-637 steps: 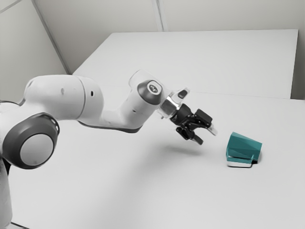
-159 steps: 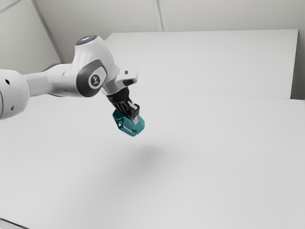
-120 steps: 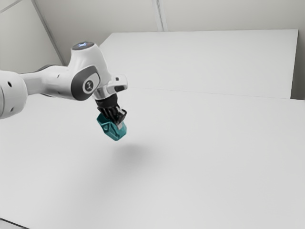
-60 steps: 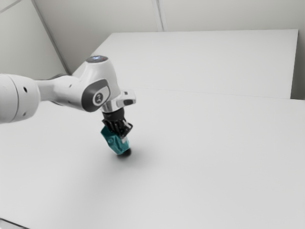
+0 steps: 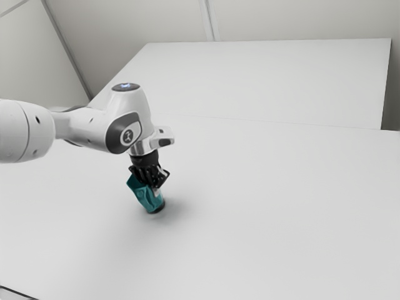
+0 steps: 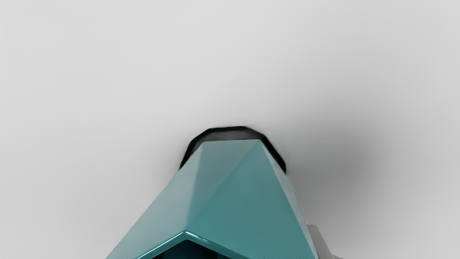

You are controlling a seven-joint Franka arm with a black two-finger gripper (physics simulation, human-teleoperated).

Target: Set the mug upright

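Bench [image 5: 269,206]: stretching wide toward the exterior view's right, well past the mug [image 5: 148,199]; seam [image 5: 281,123] running across behind, well apart from it.
Near corner: dark line [image 5: 19,292] at the exterior view's lower left, well apart from the mug.
Arm [image 5: 81,129]: reaching in from the exterior view's left, above the bench.
Mug, place: below the pincer [image 5: 150,189], low over the bench or on it.
Mug, long axis: tilted, mouth up toward the exterior view's left, dark base [image 5: 156,209] down toward its right.
Rim [image 6: 185,235]: on the pincer's side in the wrist view, base farther off.
Pincer: closed on the mug's sides, parted by about the body's width; one fingertip [image 6: 318,241] against the wall, the other hidden.
Unclear: handle hard to make out; mouth partly cut off in the wrist view; cannot tell whether touching down.
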